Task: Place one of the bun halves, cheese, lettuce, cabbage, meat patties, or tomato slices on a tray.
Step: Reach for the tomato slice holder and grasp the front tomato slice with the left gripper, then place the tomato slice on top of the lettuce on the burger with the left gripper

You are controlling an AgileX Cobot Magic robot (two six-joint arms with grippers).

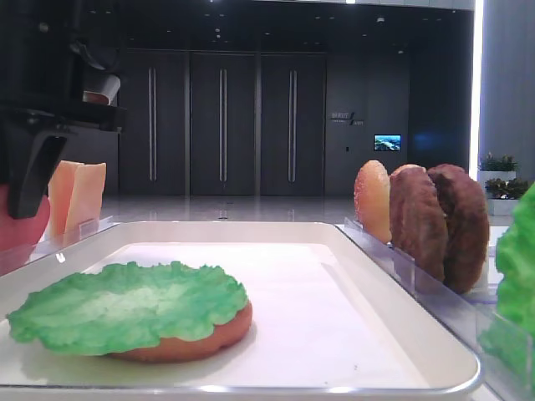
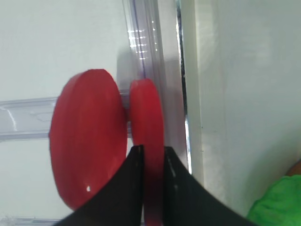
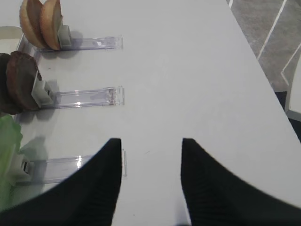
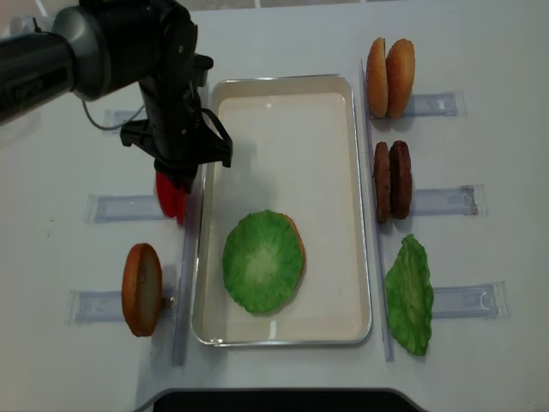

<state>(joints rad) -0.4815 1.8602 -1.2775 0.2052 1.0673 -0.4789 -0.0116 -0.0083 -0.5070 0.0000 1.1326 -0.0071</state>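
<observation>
Two red tomato slices stand on edge in a clear rack left of the white tray. My left gripper is shut on the slice nearer the tray; the other slice stands free beside it. From above, the left arm covers most of the tomato slices. In the tray a lettuce leaf lies on a bun half. My right gripper hangs open over bare table, holding nothing. Cheese stands at the far left. No cabbage is in view.
Right of the tray, clear racks hold two bun halves, two meat patties and a second lettuce leaf. Another bun half stands in the front left rack. The tray's raised rim runs close beside the held slice.
</observation>
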